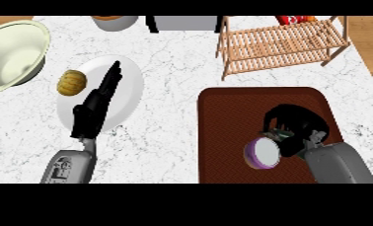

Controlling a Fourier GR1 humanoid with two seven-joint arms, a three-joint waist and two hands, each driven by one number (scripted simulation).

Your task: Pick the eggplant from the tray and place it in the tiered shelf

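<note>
While the right hand [295, 124] is clamped round the rounded purple eggplant [262, 152], at the near part of the dark red rectangular tray [233, 106], much of the vegetable juts sideways. It might slip free in transit, or clip the slatted wooden tiered shelf [280, 42].

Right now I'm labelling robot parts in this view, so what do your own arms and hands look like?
Both forearms are grey and blocky with rounded edges. The left forearm carries a lighter panel with small dark markings; the right forearm looks plain. The left hand and right hand are black, with slim black fingers. No cables show.
</note>
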